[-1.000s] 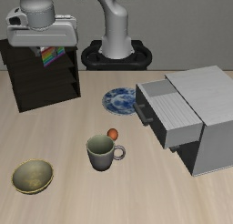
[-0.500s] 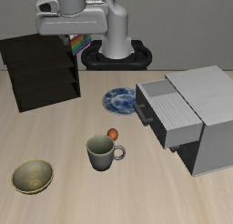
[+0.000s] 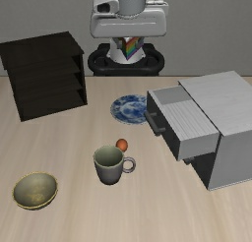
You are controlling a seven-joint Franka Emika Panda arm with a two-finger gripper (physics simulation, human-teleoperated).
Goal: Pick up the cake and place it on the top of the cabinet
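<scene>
Bowl: a bowl (image 3: 34, 191) is sitting at the near corner of the surface (image 3: 79, 221) on the exterior view's left, well apart from the work.
Black shelf unit: the black shelf unit (image 3: 39, 74) is standing at the far left of the surface and is playing no part in the step in hand.
Mug: a mug (image 3: 111, 165) is standing mid-surface, with a small orange object (image 3: 122, 145) just behind it; what that object is cannot be told.
Gripper: the gripper (image 3: 129, 39) is hanging high at the far centre. Its fingers are judged to be pinching the cake, since the cake is riding under the hand, clear of the surface.
Cake: the rainbow-striped cake (image 3: 131, 51) is being carried in the air beyond the plate, well apart from the cabinet.
Plate: a blue-patterned plate (image 3: 128, 109) is lying between the mug and the cabinet.
Drawer: the top drawer (image 3: 182, 123) is standing pulled out toward the exterior view's left.
Cabinet: the grey cabinet (image 3: 221, 93) is standing at the exterior view's right, its flat top showing nothing on it.
Step in hand: the arm is judged to be carrying the cake toward the cabinet top.
Method advised: hold height until past the open drawer, centre over the top panel rather than the drawer, lower until the cake's base is touching, then release.
Risk: an early descent is likely to drop the cake into the drawer.
</scene>
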